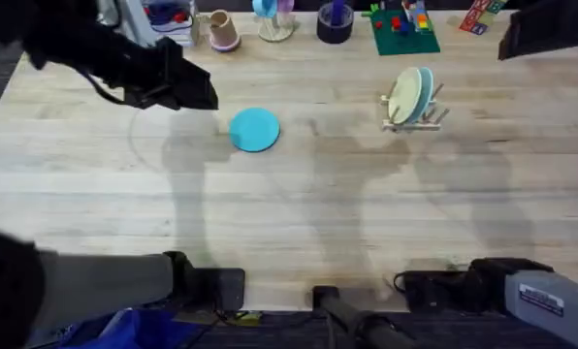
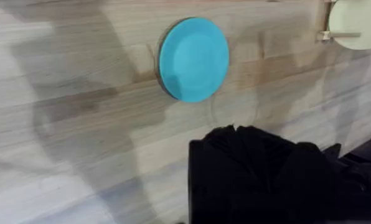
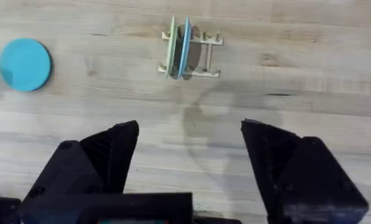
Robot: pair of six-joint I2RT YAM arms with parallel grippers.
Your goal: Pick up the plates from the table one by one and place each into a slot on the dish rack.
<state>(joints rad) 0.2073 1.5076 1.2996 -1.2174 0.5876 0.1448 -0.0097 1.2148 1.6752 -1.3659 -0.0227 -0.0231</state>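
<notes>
Lying flat left of the light-wood dowel dish rack, the round turquoise plate needed an edge grip; right jaws were released, left jaws shut.

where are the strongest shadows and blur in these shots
Overhead: soft arm shadows spread across the table, and the left arm near the camera is dark and blurred. Left wrist: broad shadows cross the planks beside the turquoise plate. Right wrist: a faint shadow lies below the dish rack.
</notes>
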